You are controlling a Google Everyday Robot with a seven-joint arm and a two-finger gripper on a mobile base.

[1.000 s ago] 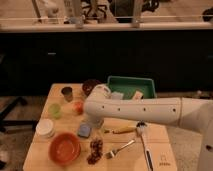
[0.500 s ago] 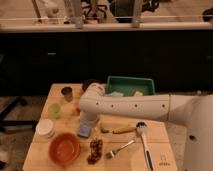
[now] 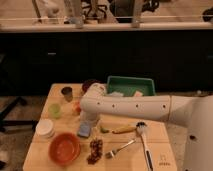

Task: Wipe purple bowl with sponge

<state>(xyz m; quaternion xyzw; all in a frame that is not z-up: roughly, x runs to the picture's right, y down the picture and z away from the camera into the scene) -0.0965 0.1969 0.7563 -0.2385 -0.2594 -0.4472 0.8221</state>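
gripper (image 3: 90, 119): jaws spread, empty, pointing down just above sponge (image 3: 84, 131)
sponge: flat, directly under the jaws, slightly toward near edge; long axis unclear
purple bowl (image 3: 90, 84): beyond the arm (image 3: 135, 106), far side, partly hidden
next: likely straight drop

On my feed, the white arm (image 3: 135, 106) reaches in from the right across the wooden surface (image 3: 120, 163). The end effector (image 3: 90, 119) hangs with its fingers spread just above the sponge (image 3: 84, 131), which lies flat on the surface. The purple bowl (image 3: 89, 84) sits behind the arm, just beside the green tray (image 3: 131, 86); I note the orange bowl (image 3: 64, 148) at front left, near the sponge.
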